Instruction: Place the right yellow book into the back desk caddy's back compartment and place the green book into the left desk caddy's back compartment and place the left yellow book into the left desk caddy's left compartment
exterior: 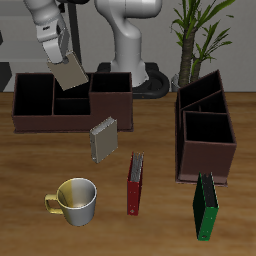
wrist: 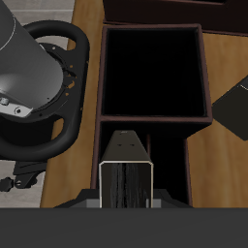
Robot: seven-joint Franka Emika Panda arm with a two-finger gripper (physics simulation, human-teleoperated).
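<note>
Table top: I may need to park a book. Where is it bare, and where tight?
Free: the stretch between the mug and the back desk caddy, and the one between the red book and the left desk caddy. Tight: where the green book sits by that caddy's end.

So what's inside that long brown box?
Nothing visible: in the back desk caddy, the large end section looks empty. The yellow book in the jaws hides part of the small middle sections.
</note>
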